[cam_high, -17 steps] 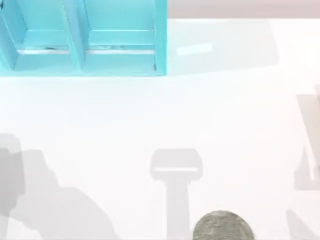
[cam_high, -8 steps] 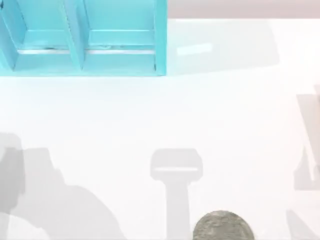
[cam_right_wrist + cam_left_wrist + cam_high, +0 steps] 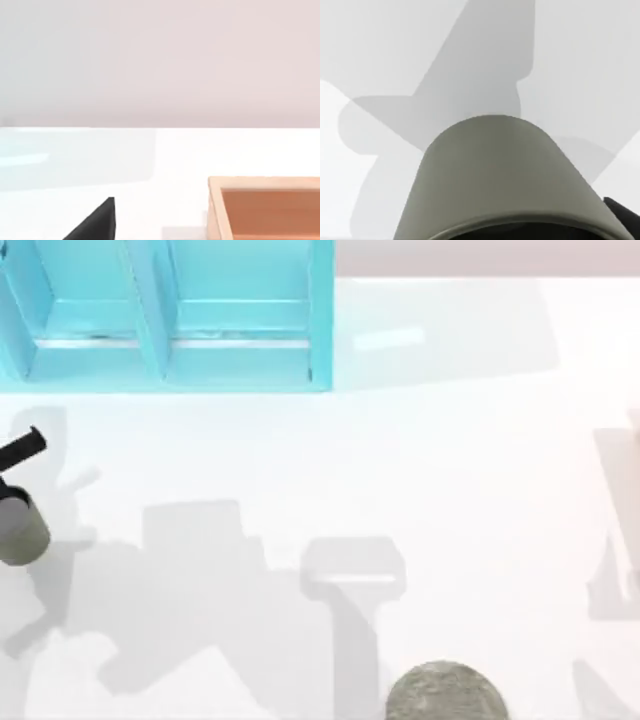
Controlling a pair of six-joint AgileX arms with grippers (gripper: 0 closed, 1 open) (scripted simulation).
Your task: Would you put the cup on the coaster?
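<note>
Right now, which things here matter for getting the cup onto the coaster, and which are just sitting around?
For the job:
cup, at the table's left edge by the left gripper
coaster, front edge, right of centre

Just lying about:
blue shelf unit
wooden box

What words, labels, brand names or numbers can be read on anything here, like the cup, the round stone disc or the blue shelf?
None: no text shows on anything.
The cup: plain grey-olive, no print.
The coaster: only speckles, no lettering.
The blue shelf: bare painted panels.
The wooden box: plain sides.
The table: blank white.
</note>
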